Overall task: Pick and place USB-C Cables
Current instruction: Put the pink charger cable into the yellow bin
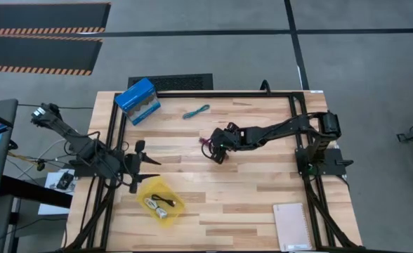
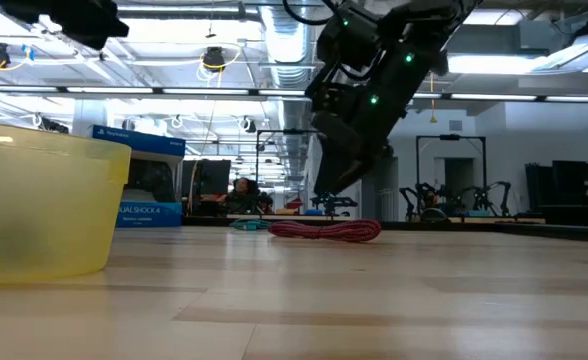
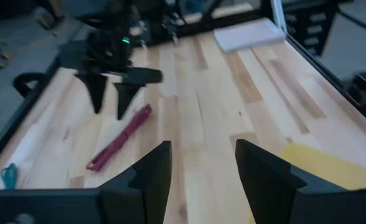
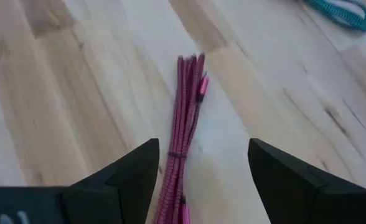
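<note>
The dark red cable (image 4: 186, 124) lies flat on the wooden table, a straight bundle. My right gripper (image 4: 201, 171) hovers just above it, open, with a finger on either side of the bundle's near end. In the low view the right gripper (image 2: 342, 190) slants down over the dark red cable (image 2: 324, 230) without touching it. The teal cable (image 1: 196, 111) lies on the table farther back. A white and a black cable (image 1: 159, 203) lie inside the yellow tray (image 1: 175, 209). My left gripper (image 3: 201, 165) waits open near the table's left edge, beside the tray.
A blue box (image 1: 138, 100) stands at the far left corner of the table. A notebook (image 1: 291, 226) lies at the near right corner. The black frame rails (image 1: 298, 119) run along the table's sides. Bare wood lies between the dark red cable and the tray.
</note>
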Available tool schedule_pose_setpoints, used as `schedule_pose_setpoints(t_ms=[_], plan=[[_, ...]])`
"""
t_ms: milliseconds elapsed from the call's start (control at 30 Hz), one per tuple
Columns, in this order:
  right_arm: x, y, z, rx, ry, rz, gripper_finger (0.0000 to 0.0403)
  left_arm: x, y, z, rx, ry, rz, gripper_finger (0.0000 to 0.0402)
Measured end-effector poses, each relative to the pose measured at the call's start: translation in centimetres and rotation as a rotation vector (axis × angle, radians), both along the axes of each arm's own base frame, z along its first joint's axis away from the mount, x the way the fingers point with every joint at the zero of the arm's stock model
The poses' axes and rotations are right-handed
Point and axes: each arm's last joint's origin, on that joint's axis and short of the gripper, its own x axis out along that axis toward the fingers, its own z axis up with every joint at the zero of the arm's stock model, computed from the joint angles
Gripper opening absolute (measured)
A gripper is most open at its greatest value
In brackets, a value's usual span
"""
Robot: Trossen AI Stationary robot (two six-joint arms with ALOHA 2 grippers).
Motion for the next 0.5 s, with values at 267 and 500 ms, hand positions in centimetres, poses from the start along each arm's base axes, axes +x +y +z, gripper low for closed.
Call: schedule_pose_setpoints(t_ms=[267,500], plan=[[1.1,-0.4,-2.9,0.017,0.020,-0.023,0.0271,0.0,0.2,-0.8,0.001,-0.054,0.063,0.0179],[1.4,-0.4,-5.1,0.015,0.069,-0.026,0.0271,0.1,0.2,-0.8,-0.012,-0.052,0.071,0.0240]])
